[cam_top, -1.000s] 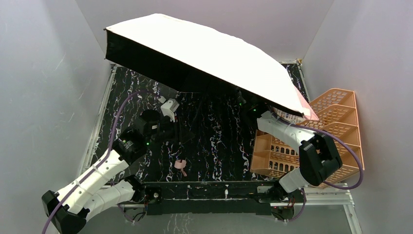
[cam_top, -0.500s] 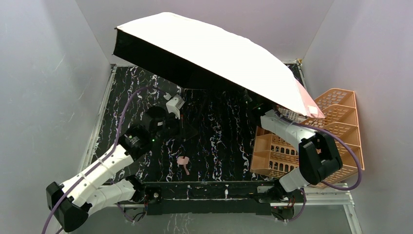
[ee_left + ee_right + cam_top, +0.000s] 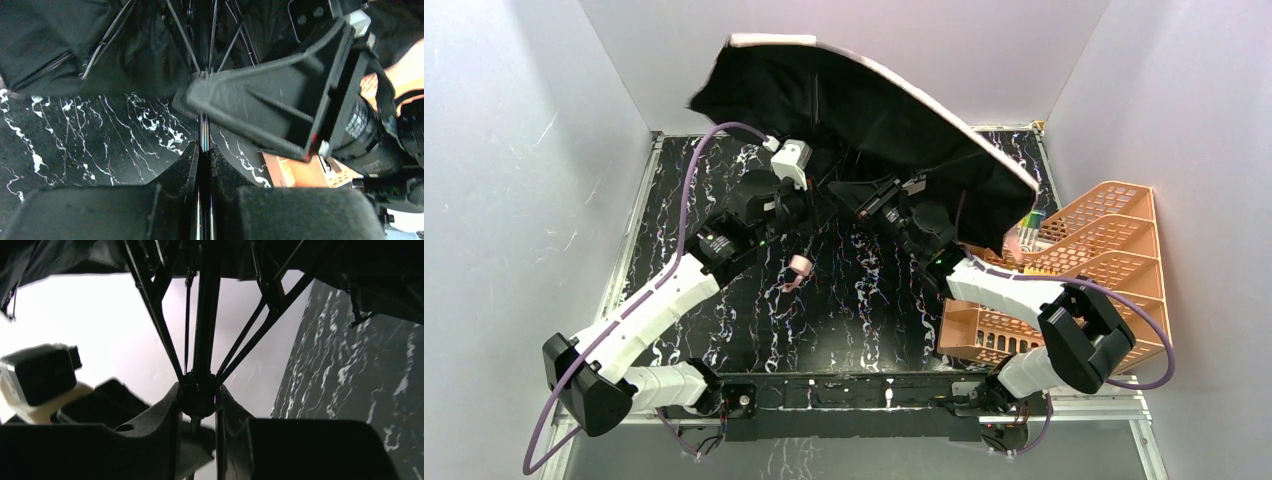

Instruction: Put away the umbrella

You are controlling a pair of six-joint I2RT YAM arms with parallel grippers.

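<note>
Jointly, two grippers (image 3: pixel 204 148) (image 3: pixel 199 392) clamp one umbrella (image 3: pixel 874 110).

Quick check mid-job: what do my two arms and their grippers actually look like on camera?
The left arm and right arm both have white shell links joined by black cylindrical joints. A loose purple cable runs along each. The left wrist carries a small white camera block. The left gripper and right gripper have matte black, wedge-shaped fingers. I can read no markings.

Open umbrella (image 3: pixel 874 110) over the far table (image 3: pixel 854 330) — orange rack (image 3: pixel 1124 262) at right, near side free
</note>
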